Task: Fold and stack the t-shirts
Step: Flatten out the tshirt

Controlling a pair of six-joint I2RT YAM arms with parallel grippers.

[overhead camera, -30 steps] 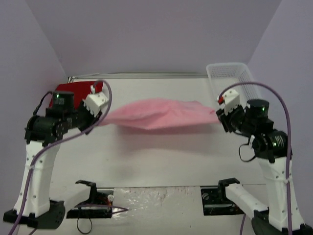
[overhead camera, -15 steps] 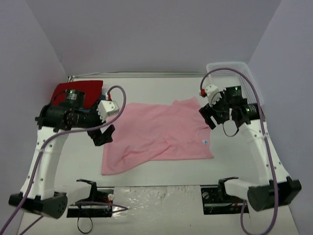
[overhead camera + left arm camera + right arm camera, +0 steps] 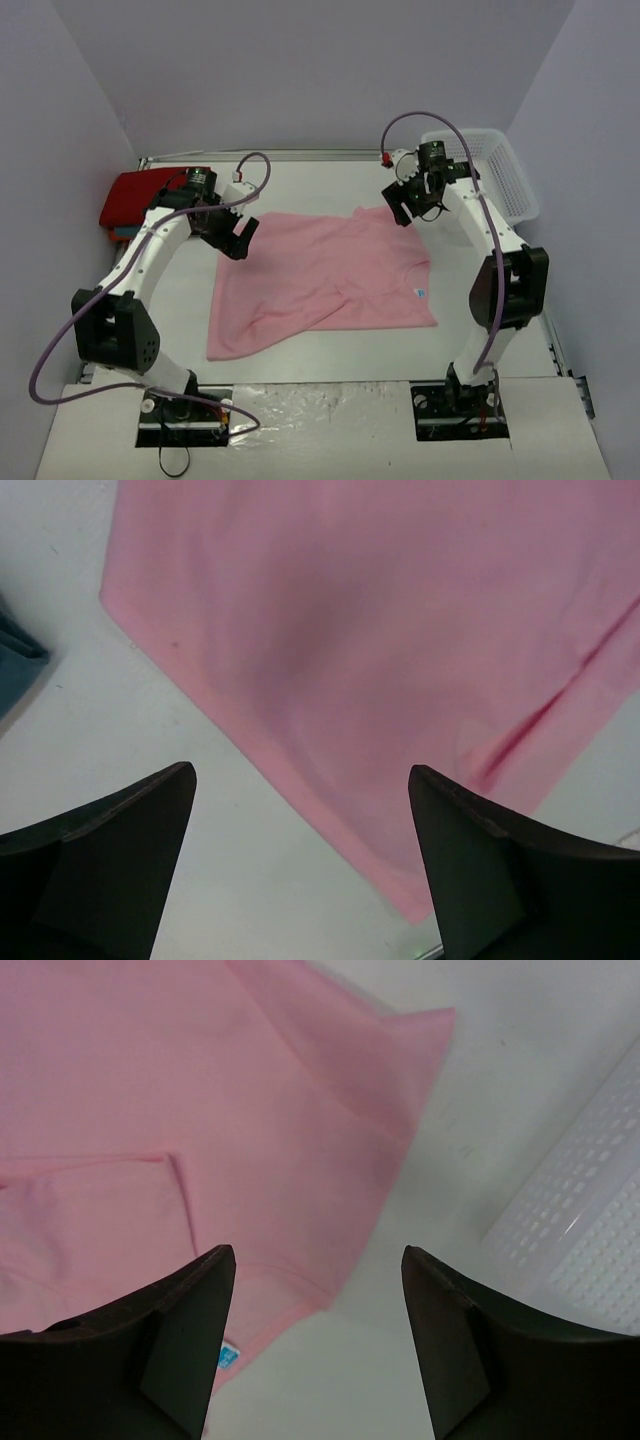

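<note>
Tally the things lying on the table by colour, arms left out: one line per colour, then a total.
Pink t-shirt: 1
Red t-shirt: 1
Teal-blue t-shirt: 1
White mesh basket: 1
Total: 4

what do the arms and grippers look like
The left arm and right arm are both built from white links with black joint housings. A purple cable runs along each. The left gripper and right gripper have dark, wedge-shaped fingers.
</note>
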